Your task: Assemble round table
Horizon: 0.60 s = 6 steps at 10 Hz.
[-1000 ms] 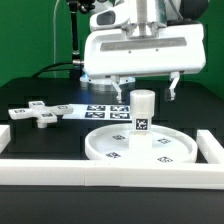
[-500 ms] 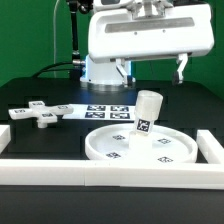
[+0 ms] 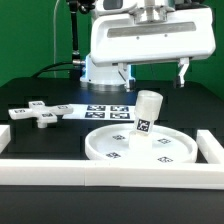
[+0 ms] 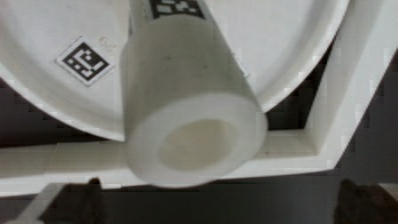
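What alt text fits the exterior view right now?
The white cylinder leg stands tilted on the round disc, with the open hand above it, not touching. The cross-shaped foot lies apart at the exterior view's left.

The arm (image 3: pixel 104 68) is glossy white with rounded shells, with a grey metal wrist (image 3: pixel 150 10) and a broad, white, boxy tool (image 3: pixel 155 72) bearing two slim pale fingers (image 3: pixel 182 70).

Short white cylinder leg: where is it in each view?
Exterior view: the short white plastic cylinder leg stands tilted on the large white rimmed round disc, near picture centre.
Wrist view: the leg fills the middle, seen end-on, over the disc.
Shared landmark: the disc's rim.
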{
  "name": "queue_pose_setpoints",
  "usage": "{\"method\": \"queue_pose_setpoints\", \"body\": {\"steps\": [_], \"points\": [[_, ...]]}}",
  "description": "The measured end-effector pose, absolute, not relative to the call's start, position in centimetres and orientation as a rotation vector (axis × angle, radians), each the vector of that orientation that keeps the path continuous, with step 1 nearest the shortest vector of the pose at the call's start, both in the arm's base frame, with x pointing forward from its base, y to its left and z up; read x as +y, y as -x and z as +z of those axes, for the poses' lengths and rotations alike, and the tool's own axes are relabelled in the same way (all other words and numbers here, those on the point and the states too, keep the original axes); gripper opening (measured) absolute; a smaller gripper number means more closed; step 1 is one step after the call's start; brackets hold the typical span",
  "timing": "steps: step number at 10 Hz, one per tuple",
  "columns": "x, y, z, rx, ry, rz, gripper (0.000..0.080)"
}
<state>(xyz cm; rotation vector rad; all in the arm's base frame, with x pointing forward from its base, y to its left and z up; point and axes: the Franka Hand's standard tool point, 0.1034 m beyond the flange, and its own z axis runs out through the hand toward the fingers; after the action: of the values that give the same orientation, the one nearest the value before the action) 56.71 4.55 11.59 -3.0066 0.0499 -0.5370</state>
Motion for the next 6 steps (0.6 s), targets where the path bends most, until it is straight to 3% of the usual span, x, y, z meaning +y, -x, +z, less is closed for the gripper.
{"method": "queue_pose_setpoints", "body": {"steps": [5,6], "points": [[5.3,-55.8,11.4,-0.022,2.992,-0.032,0.0649],[5.2,-56.4,11.5,-0.073,2.998,-0.040,0.0649]]}}
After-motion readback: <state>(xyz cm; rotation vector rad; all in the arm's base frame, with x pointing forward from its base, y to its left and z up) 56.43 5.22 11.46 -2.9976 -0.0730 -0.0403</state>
